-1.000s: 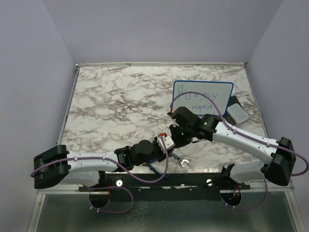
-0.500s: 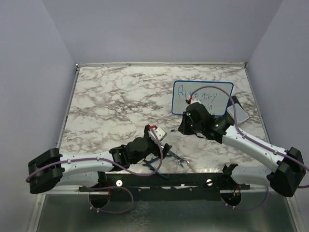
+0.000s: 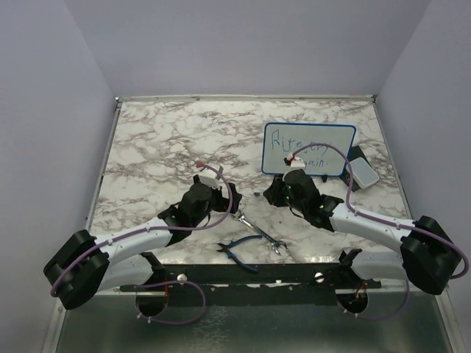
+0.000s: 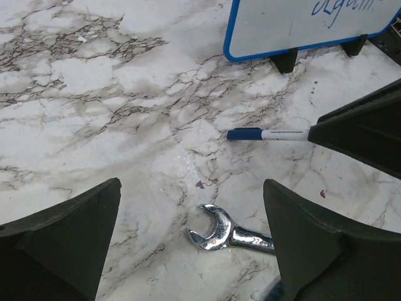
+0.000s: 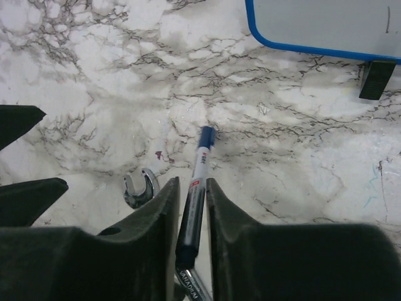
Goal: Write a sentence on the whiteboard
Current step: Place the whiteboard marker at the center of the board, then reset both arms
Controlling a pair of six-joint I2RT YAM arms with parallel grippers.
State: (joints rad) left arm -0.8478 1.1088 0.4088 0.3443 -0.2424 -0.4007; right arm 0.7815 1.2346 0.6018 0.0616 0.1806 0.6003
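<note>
The whiteboard (image 3: 309,149) stands upright at the back right, its blue frame also in the left wrist view (image 4: 301,25) and the right wrist view (image 5: 326,25). The sentence (image 3: 298,147) is a thin blue scrawl in two short lines. My right gripper (image 3: 271,194) (image 5: 191,182) is low in front of the board. Its jaws stand slightly apart around a blue-capped marker (image 5: 195,194) (image 4: 263,134), whose cap end rests on the table. My left gripper (image 3: 218,197) (image 4: 191,238) is wide open with nothing in it, above the wrench's open end.
A steel wrench (image 3: 257,232) (image 4: 216,233) (image 5: 141,188) lies on the marble table between the arms. Blue-handled pliers (image 3: 239,250) lie near the front edge. A grey block (image 3: 360,173) sits right of the board. The board's black foot (image 5: 376,78) stands ahead of the right gripper.
The two grippers were together at the marker and have separated. The left one opened wide and moved left. The right one went toward the board, then brought the marker low, its jaws loosening.
</note>
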